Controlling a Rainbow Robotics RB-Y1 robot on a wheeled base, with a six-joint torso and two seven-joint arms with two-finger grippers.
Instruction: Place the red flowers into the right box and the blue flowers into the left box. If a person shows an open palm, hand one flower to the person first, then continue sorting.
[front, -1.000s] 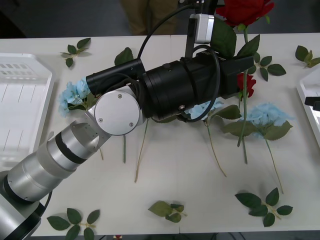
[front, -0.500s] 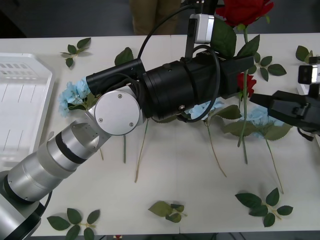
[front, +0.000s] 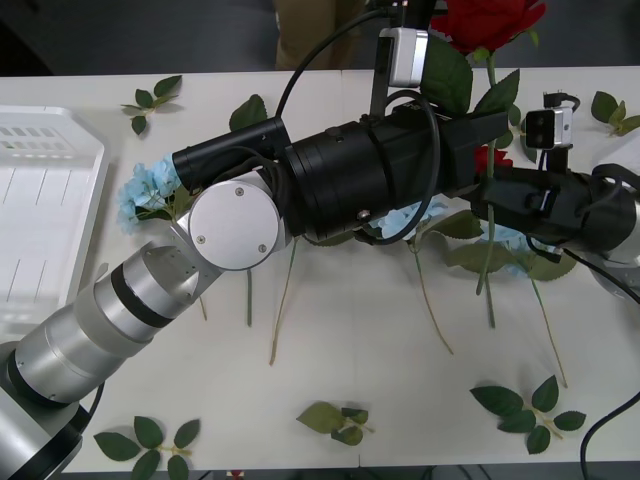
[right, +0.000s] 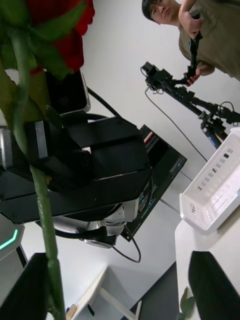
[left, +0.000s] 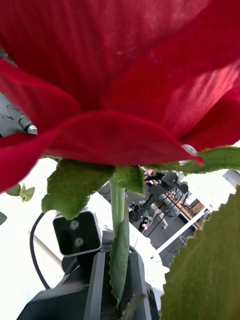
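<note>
Left gripper (front: 484, 128) is clamped on the stem (front: 489, 85) of a red rose (front: 492, 20), far across the table (front: 350, 360) from the left box (front: 95, 160), near the back edge. Rose head is in the air above the gripper. The stem is roughly upright and runs down past the gripper. Left wrist view: rose head (left: 120, 75) right up close, stem (left: 118, 200) dropping from it, leaves on either side.

Right gripper (front: 482, 188) sits just below the left one, its arm coming in from the side of the table away from the left box. Fingers are apart: in the right wrist view the two black fingers (right: 30, 290) stand wide around the gripper (right: 122, 280) centre. The stem (right: 45, 235) passes between them, close to one finger; can't tell if it touches. Not closed on anything. Same view shows the left gripper (right: 42, 150) higher up the stem, with the rose (right: 65, 30) above it.

Second red rose (front: 497, 160) lies on the table, mostly hidden behind the two grippers.

Blue flowers:
- one (front: 138, 195) just beside the left box
- one (front: 405, 218) under the left arm's wrist
- one (front: 515, 238) farther from the box, partly covered by the right arm

Loose leaf sprigs (front: 525, 410) are scattered over the table.
</note>
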